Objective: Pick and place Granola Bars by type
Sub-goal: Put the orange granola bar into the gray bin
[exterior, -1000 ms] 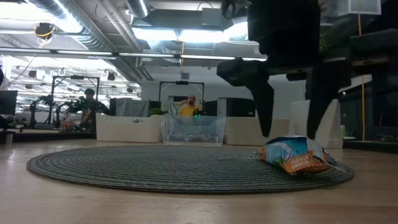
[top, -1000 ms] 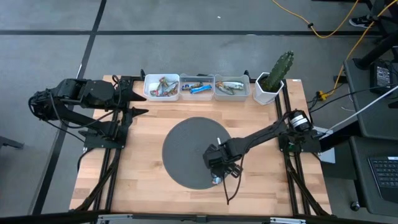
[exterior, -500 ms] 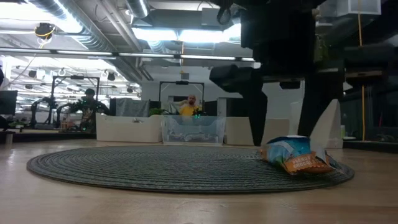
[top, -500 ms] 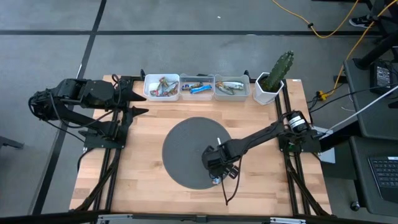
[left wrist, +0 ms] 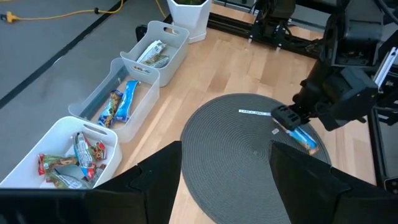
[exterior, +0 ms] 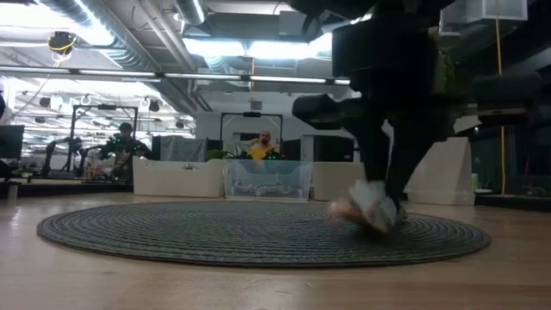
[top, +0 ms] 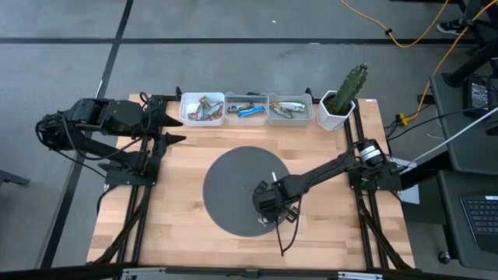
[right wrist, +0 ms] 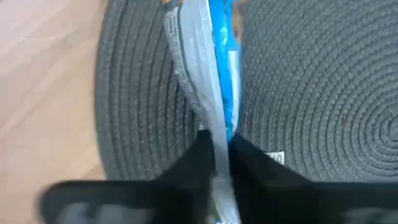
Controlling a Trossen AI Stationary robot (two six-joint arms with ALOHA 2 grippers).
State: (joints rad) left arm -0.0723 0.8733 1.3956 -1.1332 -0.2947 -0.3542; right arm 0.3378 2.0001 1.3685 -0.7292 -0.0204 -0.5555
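A: What is held by the right tool (top: pixel 268 211)?

B: A blue granola bar (right wrist: pixel 214 81) is pinched edge-on between its nearly closed fingers, on the near right part of the round grey mat (top: pixel 226 190). In the low view the bar still rests on the weave.

A: And the left tool (top: pixel 173 128)?

B: It is parked at the far left edge of the counter (top: pixel 179 233); it is part open.

A: What could go wrong?

B: The bar appears to be gripped across its body, but it could slip out or swing during a fast lift. A drop beside the three white bins (top: pixel 247 109) could follow.

A: Where should it be taken?

B: Blue bars are seen in the middle bin (left wrist: pixel 118 99), between the bin of red ones and the bin of silver ones.

A: Is there room?

B: The mat is otherwise bare but for a thin white strip (top: pixel 274 176). The way to the bins looks open; the potted cactus (top: pixel 345 97) stands just beside the silver bin and should be cleared.
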